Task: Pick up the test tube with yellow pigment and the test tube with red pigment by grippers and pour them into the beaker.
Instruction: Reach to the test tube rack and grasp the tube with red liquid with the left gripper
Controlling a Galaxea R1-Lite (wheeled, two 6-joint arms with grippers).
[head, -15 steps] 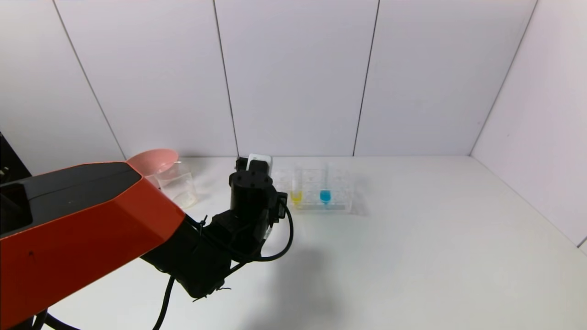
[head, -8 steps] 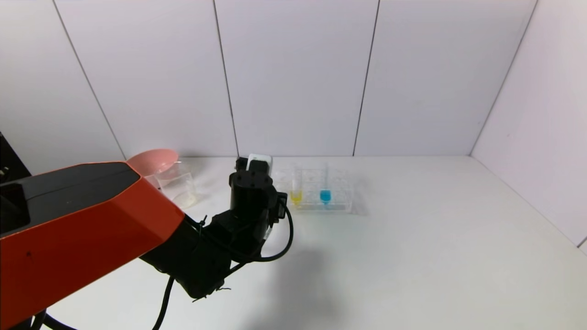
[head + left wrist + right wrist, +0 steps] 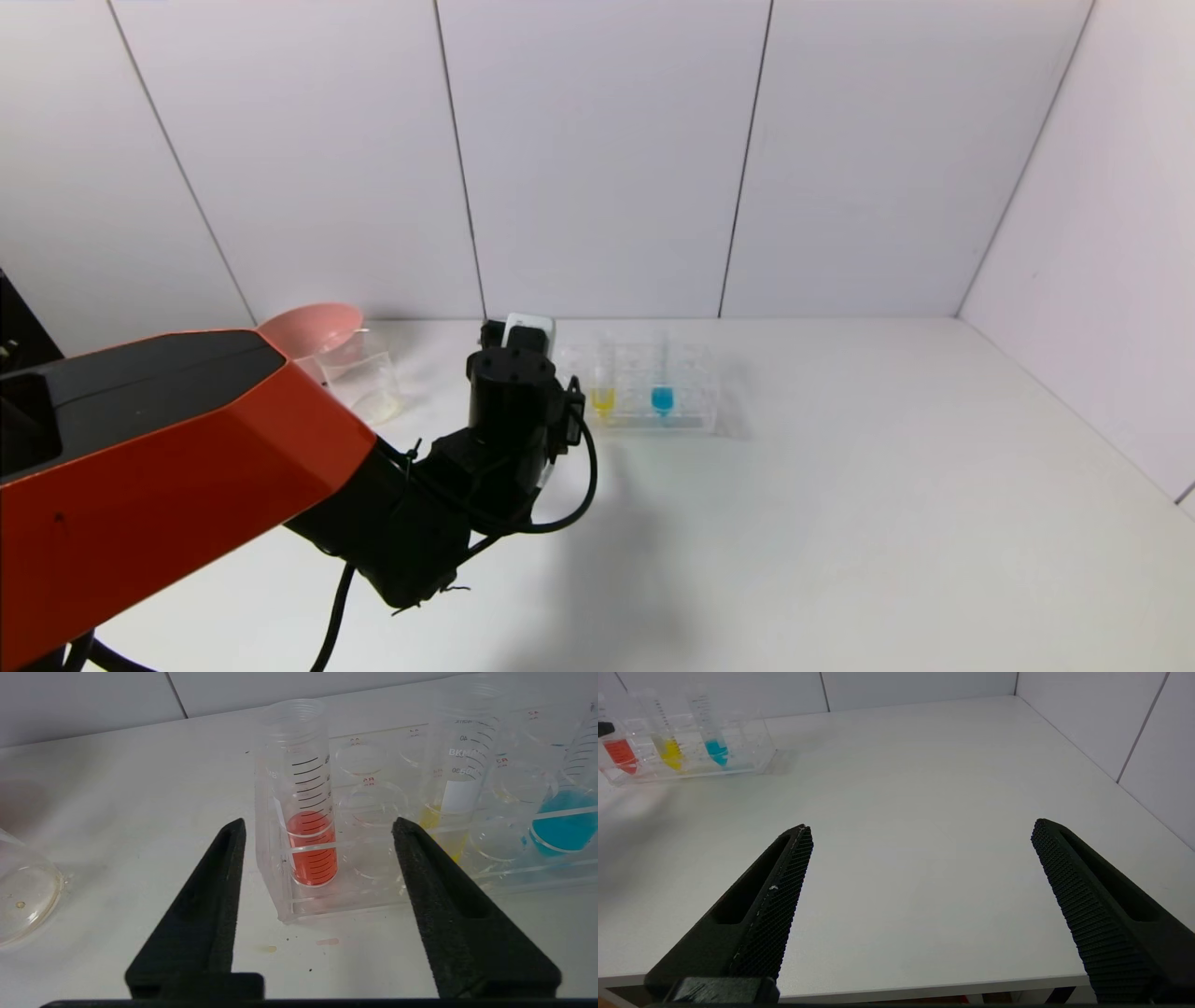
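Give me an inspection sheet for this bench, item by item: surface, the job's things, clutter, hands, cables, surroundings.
Surface: white table, small specks and stains near the clear rack.
Job's things: red tube, yellow tube and blue tube all stand upright in the rack; the beaker stands on the robot's left of the rack.
Clutter: pink bowl right behind the beaker.
Hands: left hand open, its fingers either side of the red tube, not touching it; right hand open above bare table, holding nothing.
Cables: black cable loops off the left wrist.
Surroundings: pale panelled walls.
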